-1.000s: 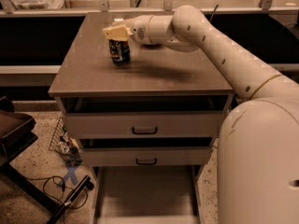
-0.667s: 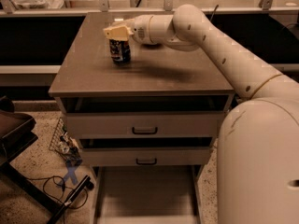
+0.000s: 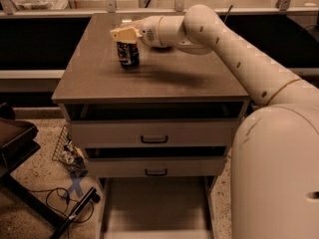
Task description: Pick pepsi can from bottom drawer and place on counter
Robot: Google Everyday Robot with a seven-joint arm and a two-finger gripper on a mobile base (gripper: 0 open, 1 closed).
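Observation:
The pepsi can (image 3: 128,55), dark blue with white markings, stands upright on the counter (image 3: 174,78), in its back left part. My gripper (image 3: 124,35) reaches in from the right and sits right over the can's top, hiding the lid. The can's base rests on the slab. The bottom drawer (image 3: 154,203) is pulled out toward the camera, and its pale floor shows nothing on it.
The two upper drawers (image 3: 154,133) with black handles sit slightly ajar below the counter. My arm (image 3: 239,54) spans the counter's right side. A dark stand (image 3: 15,143) and cables (image 3: 70,203) lie on the floor at the left. A rail (image 3: 50,11) runs behind the counter.

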